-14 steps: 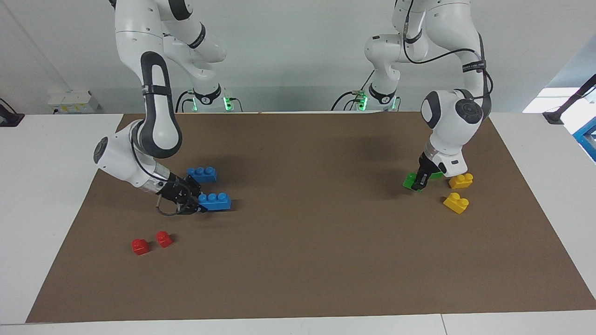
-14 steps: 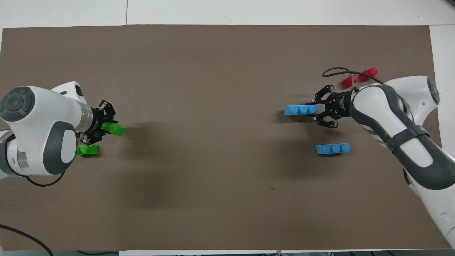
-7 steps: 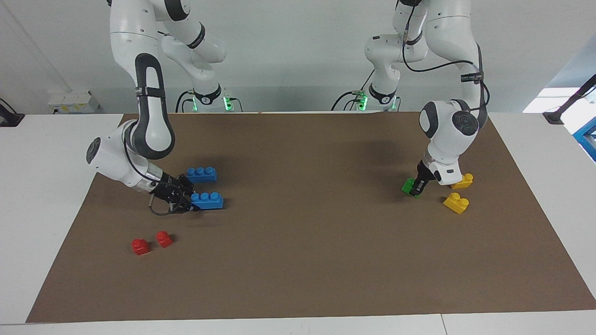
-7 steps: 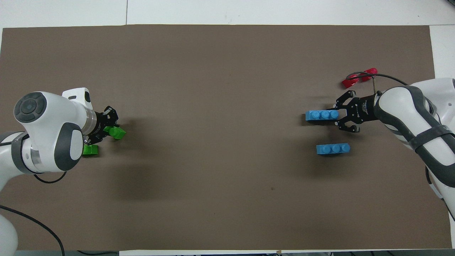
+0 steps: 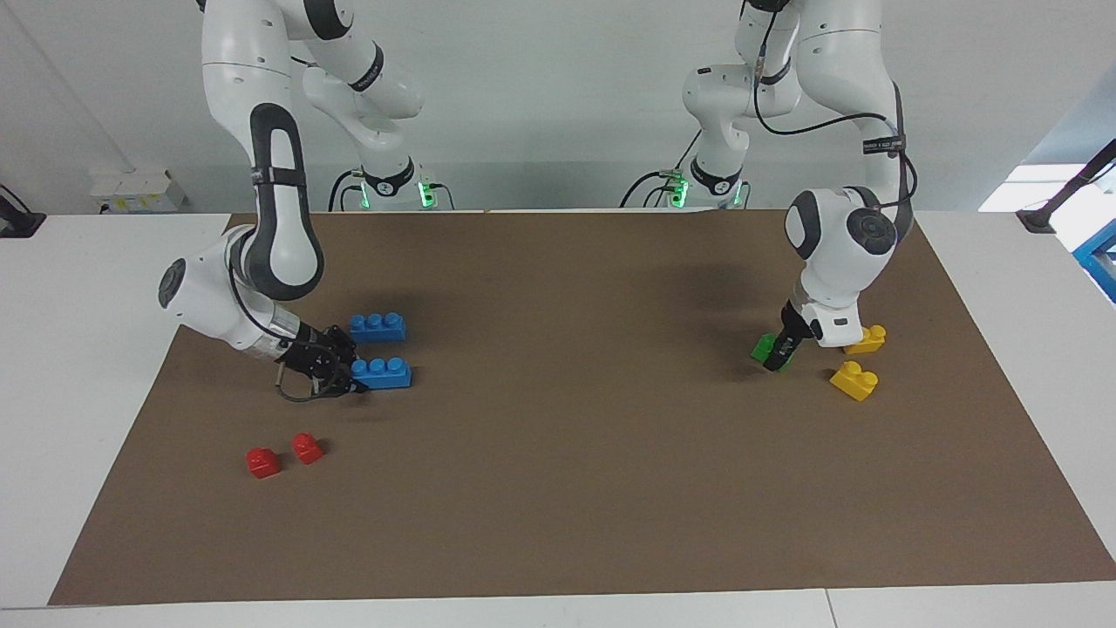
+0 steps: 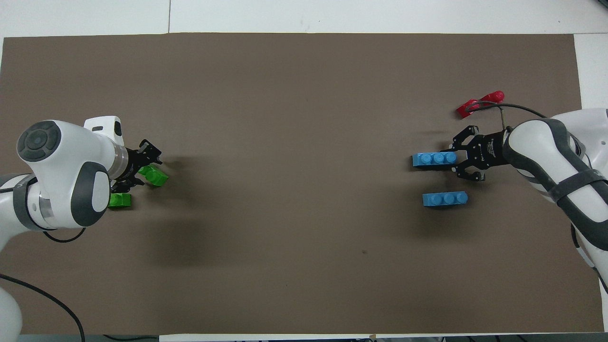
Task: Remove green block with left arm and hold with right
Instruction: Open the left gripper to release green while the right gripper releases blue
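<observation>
A green block [image 5: 763, 347] lies low at the mat near the left arm's end, tilted in the overhead view [image 6: 156, 176]. My left gripper [image 5: 775, 356] is down on it and opening around it; it also shows in the overhead view [image 6: 148, 170]. A second green block [image 6: 119, 200] lies on the mat nearer to the robots, partly under the left arm and hidden in the facing view. My right gripper [image 5: 353, 377] is at the right arm's end, shut on one end of a blue three-stud brick [image 5: 384, 373], which also shows from overhead [image 6: 434, 158].
A second blue brick [image 5: 377, 326] lies nearer to the robots than the held one. Two red bricks [image 5: 262, 461] [image 5: 306, 447] lie farther out. Two yellow bricks [image 5: 854, 379] [image 5: 867, 338] lie beside the left gripper toward the table's end. A brown mat [image 5: 558, 488] covers the table.
My right gripper has drawn back toward its end of the table, taking the blue brick with it. My left gripper has come down slightly with the green block.
</observation>
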